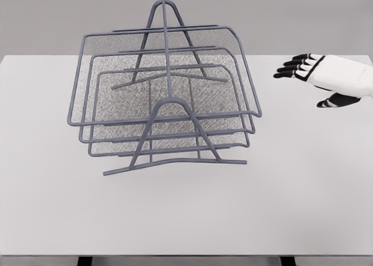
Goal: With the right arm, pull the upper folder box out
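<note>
We see the wire rack (166,97) standing left of centre on the white tabletop (303,184), its upper folder box (169,73) the topmost of three mesh trays. Our right hand (326,76) hovers at the rack's three o'clock, well apart, fingers (294,65) spread wide, holding nothing.

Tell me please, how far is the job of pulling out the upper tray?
Nothing looks done yet: the upper tray sits in the rack. The right hand hovers open to the rack's right, touching nothing. Reaching, gripping and pulling all remain.
</note>
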Motion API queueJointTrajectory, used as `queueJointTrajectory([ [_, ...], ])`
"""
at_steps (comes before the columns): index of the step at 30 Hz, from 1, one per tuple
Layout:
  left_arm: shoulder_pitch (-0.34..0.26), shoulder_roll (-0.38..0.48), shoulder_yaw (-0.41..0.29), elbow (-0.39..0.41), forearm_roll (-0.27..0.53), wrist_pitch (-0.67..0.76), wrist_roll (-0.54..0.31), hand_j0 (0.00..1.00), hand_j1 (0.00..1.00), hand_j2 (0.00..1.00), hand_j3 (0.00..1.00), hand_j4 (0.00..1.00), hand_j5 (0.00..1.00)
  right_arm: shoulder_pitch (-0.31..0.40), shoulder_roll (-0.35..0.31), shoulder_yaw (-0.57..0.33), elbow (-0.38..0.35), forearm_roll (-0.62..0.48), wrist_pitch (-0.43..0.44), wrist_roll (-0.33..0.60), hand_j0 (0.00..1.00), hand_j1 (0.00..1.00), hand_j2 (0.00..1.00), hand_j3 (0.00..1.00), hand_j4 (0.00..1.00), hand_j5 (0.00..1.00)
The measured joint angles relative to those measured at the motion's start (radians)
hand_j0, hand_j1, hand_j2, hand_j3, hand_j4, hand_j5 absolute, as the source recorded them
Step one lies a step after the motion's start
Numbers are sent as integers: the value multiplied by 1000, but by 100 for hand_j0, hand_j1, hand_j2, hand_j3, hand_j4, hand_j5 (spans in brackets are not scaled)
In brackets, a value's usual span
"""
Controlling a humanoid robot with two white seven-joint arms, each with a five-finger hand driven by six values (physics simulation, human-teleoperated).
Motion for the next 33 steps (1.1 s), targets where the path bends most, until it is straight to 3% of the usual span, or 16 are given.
queueJointTrajectory([
  [3, 0, 0, 0, 0, 0, 0, 0, 100, 100, 100, 100, 100, 100, -37, 3, 2, -1, -3, 0, -27, 100, 100, 100, 100, 100, 100],
  [6, 0, 0, 0, 0, 0, 0, 0, 100, 100, 100, 100, 100, 100, -186, 79, 28, -7, 25, 1, 63, 100, 100, 100, 100, 100, 100],
  [11, 0, 0, 0, 0, 0, 0, 0, 100, 100, 100, 100, 100, 100, -209, 218, 87, -10, 193, 0, 129, 100, 100, 100, 100, 100, 100],
  [17, 0, 0, 0, 0, 0, 0, 0, 100, 100, 100, 100, 100, 100, -213, 289, 109, -9, 253, -1, 142, 100, 100, 100, 100, 100, 100],
  [26, 0, 0, 0, 0, 0, 0, 0, 100, 100, 100, 100, 100, 100, -172, 256, 143, 4, 195, 31, 114, 100, 100, 100, 100, 100, 100],
  [33, 0, 0, 0, 0, 0, 0, 0, 100, 100, 100, 100, 100, 100, -173, 154, 152, -3, 152, 31, 110, 100, 100, 100, 100, 100, 100],
])
